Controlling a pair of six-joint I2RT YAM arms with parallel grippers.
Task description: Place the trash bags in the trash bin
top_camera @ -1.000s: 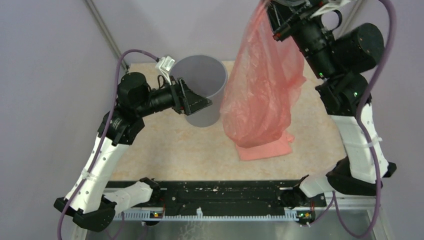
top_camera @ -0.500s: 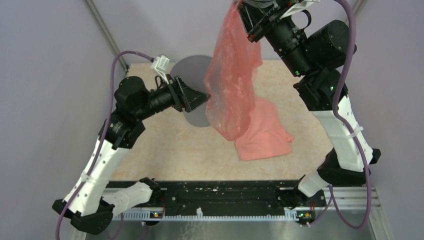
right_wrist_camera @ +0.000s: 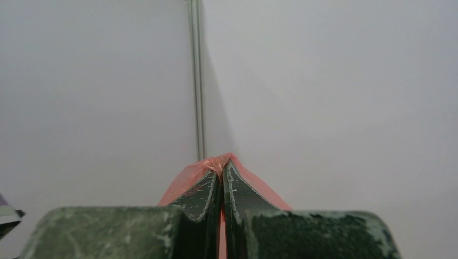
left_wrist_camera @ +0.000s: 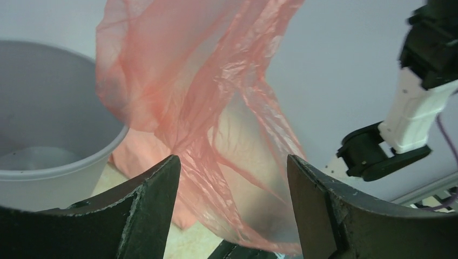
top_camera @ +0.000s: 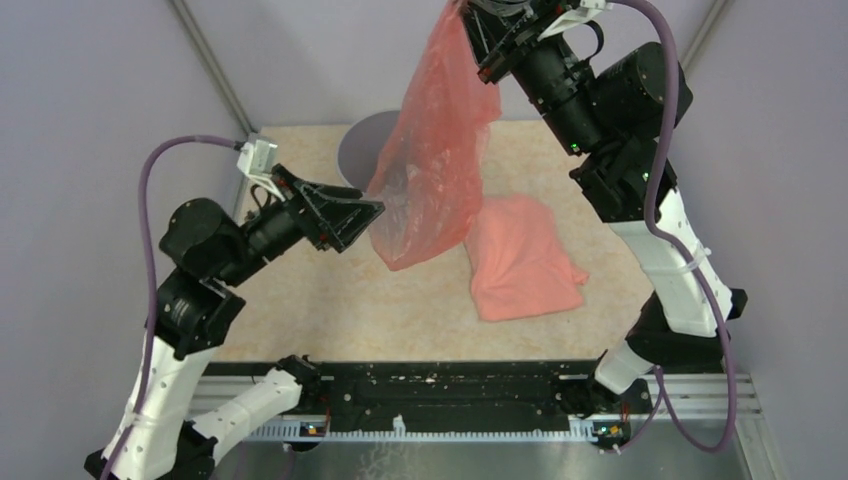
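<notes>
Right end effector [right_wrist_camera: 222, 178] is clenched on the top edge of the hanging trash bag [top_camera: 432, 140] - in the right wrist view only a sliver of salmon film shows between the closed fingers, against a blank grey wall. In the top view that pinch point sits at the frame's upper edge, partly cut off. The bag is thin, crinkly, translucent orange-pink film, hanging slack and creased in the air. It drapes in front of the trash bin [top_camera: 360, 150], so from above only a grey arc of the rim and left wall shows. The left wrist view shows the bin [left_wrist_camera: 48, 108] better: plain matte grey, open top, standing on the surface [top_camera: 330, 300], with the bag [left_wrist_camera: 205, 81] just right of its rim. Left end effector [left_wrist_camera: 232, 159] is released, fingers spread wide, aimed at the bag's lower part - can't tell if it touches the film. Second trash bag [top_camera: 520, 262] lies crumpled flat on the surface, right of the bin.
</notes>
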